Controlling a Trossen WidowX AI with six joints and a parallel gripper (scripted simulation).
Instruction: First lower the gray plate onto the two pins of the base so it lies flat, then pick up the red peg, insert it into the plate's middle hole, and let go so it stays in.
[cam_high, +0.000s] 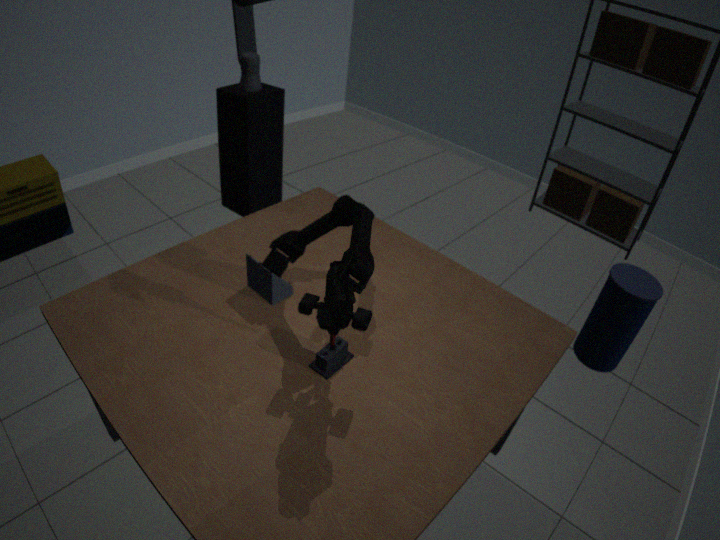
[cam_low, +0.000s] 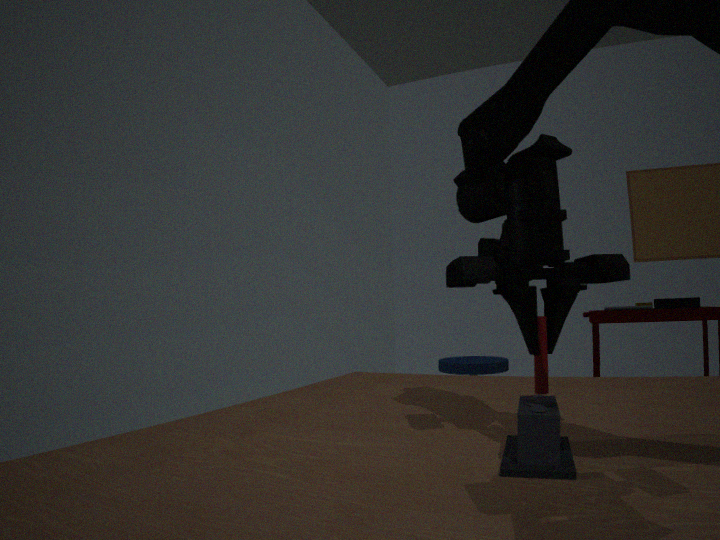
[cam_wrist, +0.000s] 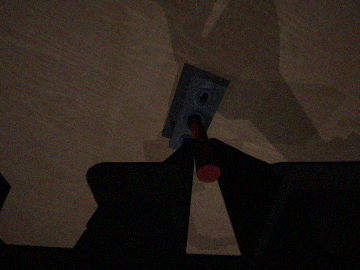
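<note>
The gray plate (cam_high: 337, 358) (cam_low: 538, 433) (cam_wrist: 212, 103), a small block with holes along its top, sits level on the dark base (cam_low: 509, 466) (cam_wrist: 175, 111). My gripper (cam_high: 333, 333) (cam_low: 542, 351) (cam_wrist: 201, 143) is shut on the red peg (cam_high: 332, 341) (cam_low: 541, 374) (cam_wrist: 208, 173) and holds it nearly upright over the plate. In the exterior view the peg's lower end shows just above the plate's top. In the wrist view it lines up with the middle hole. Whether the tip touches the hole's rim cannot be told.
The base stands on the wooden table (cam_high: 430, 406) (cam_low: 232, 465). A gray upright panel (cam_high: 259, 280) stands by the arm's foot, behind the plate in the top view. A blue cylinder (cam_high: 616, 319) and a shelf rack stand off the table. The light is dim and arm shadows cross the table.
</note>
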